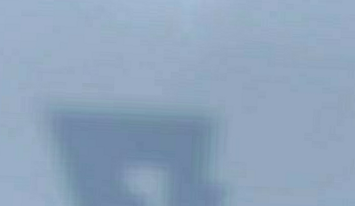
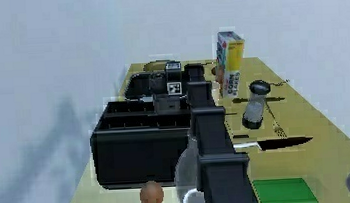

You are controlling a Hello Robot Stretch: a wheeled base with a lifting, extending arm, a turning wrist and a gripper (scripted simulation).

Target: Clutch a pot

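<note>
Probably the pot (image 2: 142, 86) is the dark low shape at the far end of the surface (image 2: 314, 122), beyond the black rack (image 2: 135, 142) and by the gripper (image 2: 159, 90). I cannot tell the gripper's state or whether it holds anything. If metal, the pot should be stiff, weighty and slick, so its rim or a handle looks the best hold.

Arm (image 2: 214, 153): dark square bar with stepped, blocky segments. Two small white squares (image 2: 171, 88) with black marks at its far end. Gripper (image 2: 145, 88) body dark, left of them.
</note>
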